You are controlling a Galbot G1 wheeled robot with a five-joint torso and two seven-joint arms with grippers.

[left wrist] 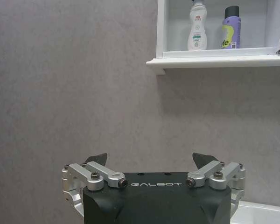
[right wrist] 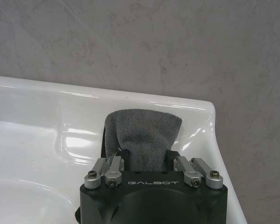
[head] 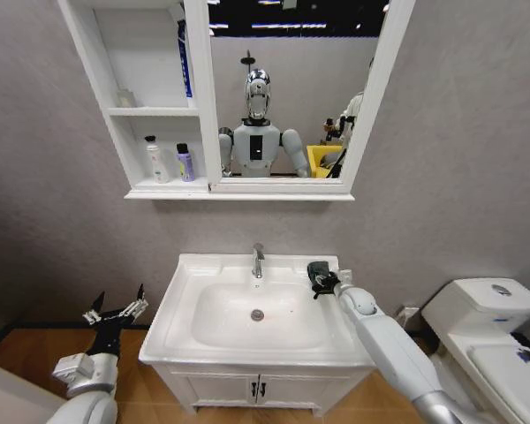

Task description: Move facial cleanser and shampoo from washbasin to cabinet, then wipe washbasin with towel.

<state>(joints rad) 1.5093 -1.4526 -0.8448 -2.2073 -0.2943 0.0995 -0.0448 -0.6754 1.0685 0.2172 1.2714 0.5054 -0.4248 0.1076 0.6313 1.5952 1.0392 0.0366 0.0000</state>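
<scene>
The dark grey towel (head: 317, 273) (right wrist: 142, 133) lies on the back right corner of the white washbasin (head: 181, 291) (right wrist: 32, 98), right of the chrome faucet (head: 258, 260). My right gripper (head: 321, 283) (right wrist: 147, 157) is down on that corner, closing on the towel. A white bottle (head: 156, 162) (left wrist: 197, 29) and a purple bottle (head: 185, 164) (left wrist: 231, 29) stand in the bottom compartment of the cabinet (head: 115, 112); I cannot tell which is the facial cleanser and which the shampoo. Low and left of the basin, my left gripper (head: 117, 306) (left wrist: 150, 159) is open and holds nothing.
A white-framed mirror (head: 283, 88) joins the cabinet on its right. Higher shelves hold a blue tube (head: 185, 62) and a small clear item (head: 125, 97). A white toilet (head: 486, 314) stands at the right. The vanity doors (head: 258, 387) sit below the basin.
</scene>
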